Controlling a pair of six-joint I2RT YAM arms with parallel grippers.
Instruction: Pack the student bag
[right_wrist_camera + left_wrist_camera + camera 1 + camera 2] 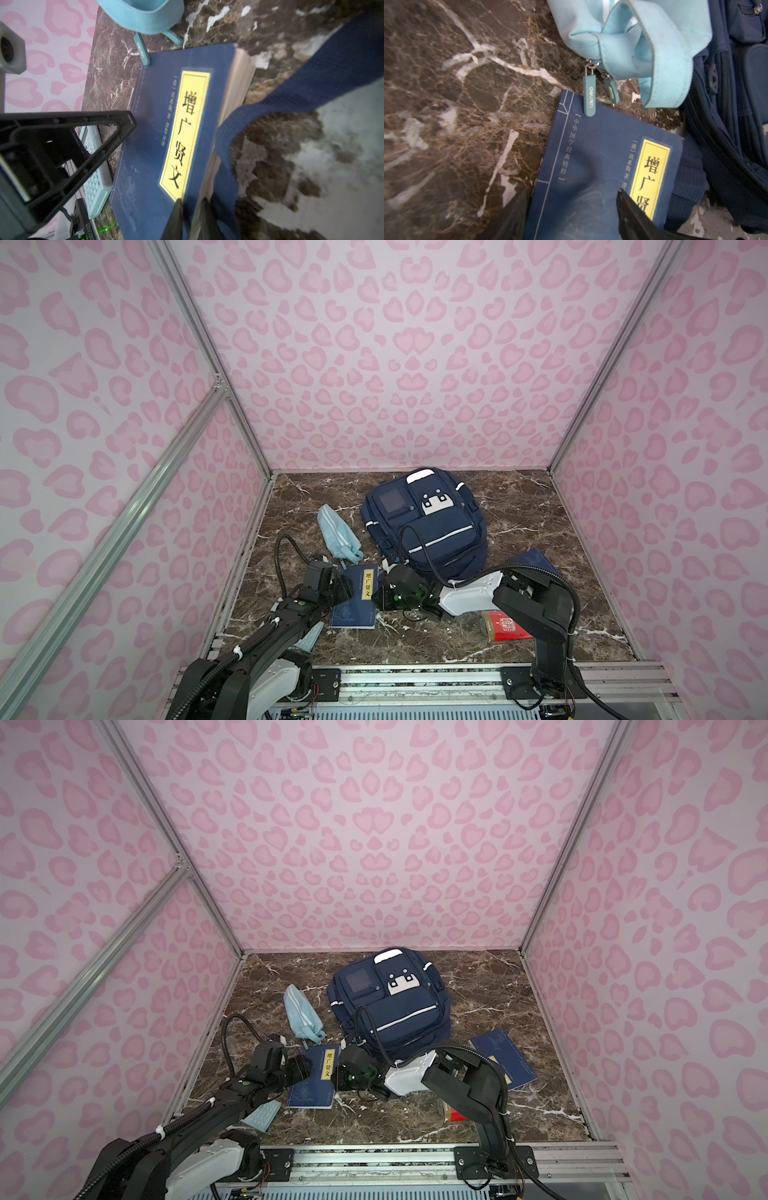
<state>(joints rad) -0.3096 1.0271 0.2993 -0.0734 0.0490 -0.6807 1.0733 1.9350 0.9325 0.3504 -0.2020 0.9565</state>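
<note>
The right gripper (191, 204) pinches the blue book (355, 597) by its page edge; the left gripper (572, 193) straddles its spine, unclenched; the student bag (428, 522) lies just beyond the right gripper, lengthwise away, nearer that arm.

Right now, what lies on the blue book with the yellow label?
The light-blue pouch's teal zipper pull rests on the book's far corner. The left gripper and right gripper hide parts of its side edges from above.

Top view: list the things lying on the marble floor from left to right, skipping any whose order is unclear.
light-teal calculator → blue book with the yellow label → student bag → second blue book. Left out: the light-blue pouch, which overlaps the labelled book, and the red box, mostly hidden.
</note>
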